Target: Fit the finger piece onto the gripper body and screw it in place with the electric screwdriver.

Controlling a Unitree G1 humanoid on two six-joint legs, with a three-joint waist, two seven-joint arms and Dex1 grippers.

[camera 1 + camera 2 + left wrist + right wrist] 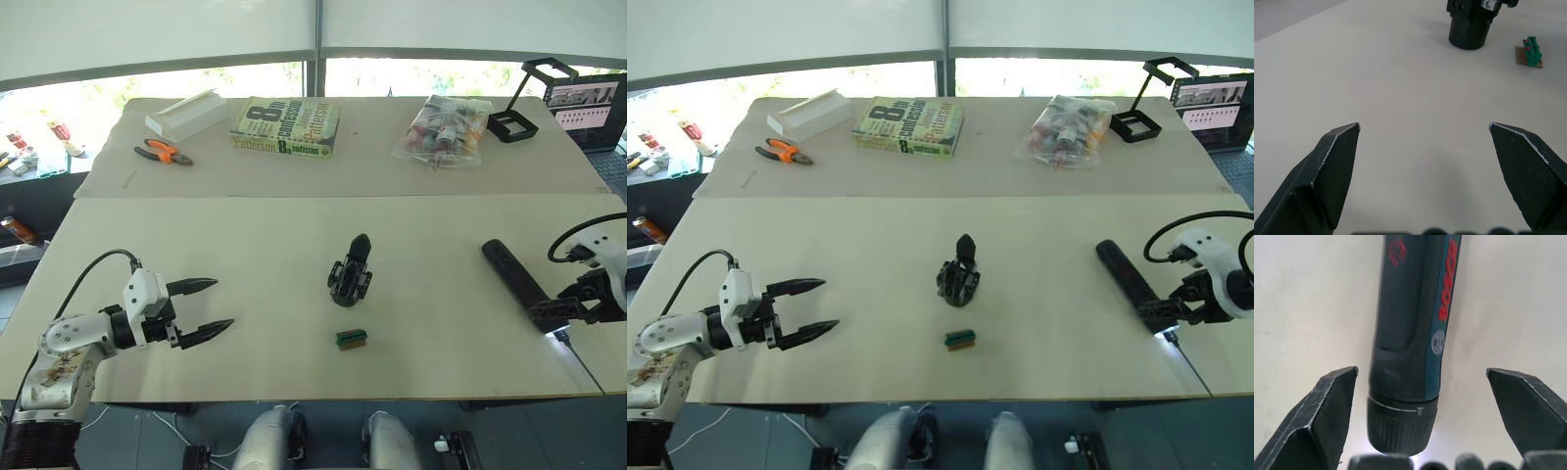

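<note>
The gripper body [351, 270] stands at the table's middle with one black pointed finger sticking up; its base also shows in the left wrist view [1469, 24]. The finger piece is on the body. The electric screwdriver [514, 274] lies flat at the right, its thin bit pointing toward the front edge and a white glow at its nose. My right gripper [1421, 371] is open, with one finger on each side of the screwdriver's [1410, 342] collar end. My left gripper [223, 304] hovers open and empty at the front left, well away from the body.
A tiny green block [352, 339] lies just in front of the gripper body. Along the back are a white box [186, 113], orange-handled pliers [164, 152], a book [286, 127], a bag of small items [443, 132], a black stand [524, 98] and a laptop [588, 108].
</note>
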